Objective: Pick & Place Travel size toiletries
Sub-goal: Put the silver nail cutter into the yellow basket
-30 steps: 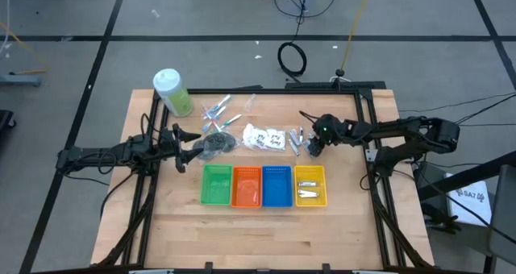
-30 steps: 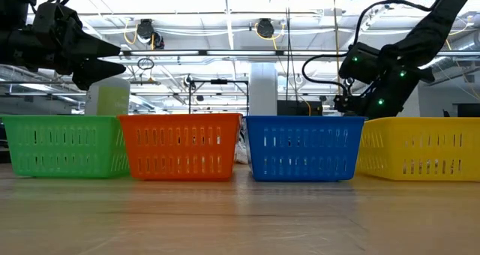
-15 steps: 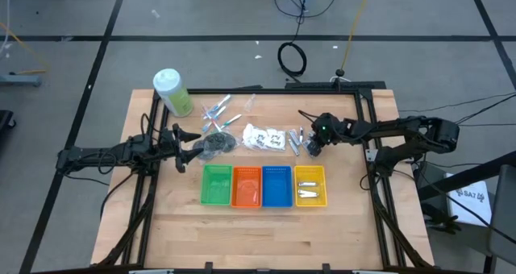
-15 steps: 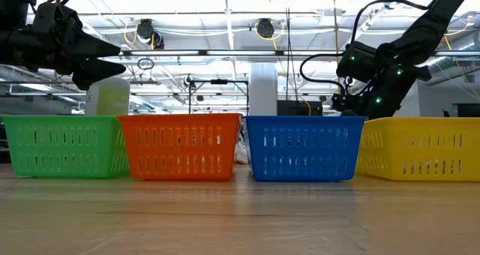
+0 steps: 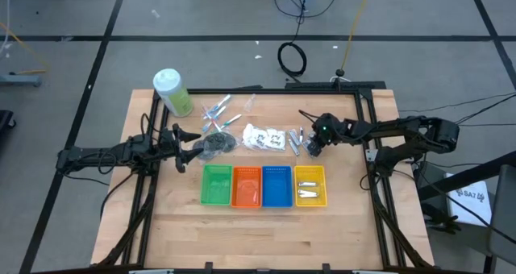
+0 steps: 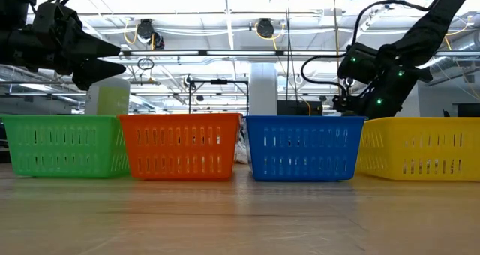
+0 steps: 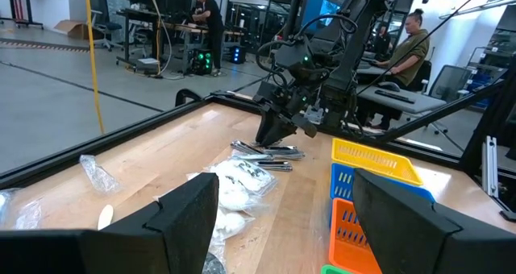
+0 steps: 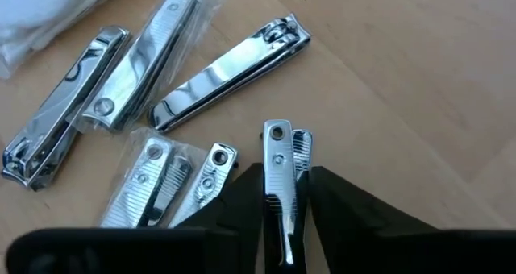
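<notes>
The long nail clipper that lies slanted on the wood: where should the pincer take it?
Come from above and close across its narrow sides at mid-length: the long nail clipper lies flat, its long edges free, with wrapped clippers near one end.

Four bins are counted in a row: one green bin [image 5: 216, 184]; one orange bin [image 5: 246, 186]; one blue bin [image 5: 276, 185]; one yellow bin [image 5: 310, 184]; two silver items [image 5: 310, 193] are seen lying in the yellow one; six nail clippers [image 8: 230, 71] are counted in the right wrist view; one pale-green bottle [image 5: 172, 92] is seen; two arms are counted.
</notes>
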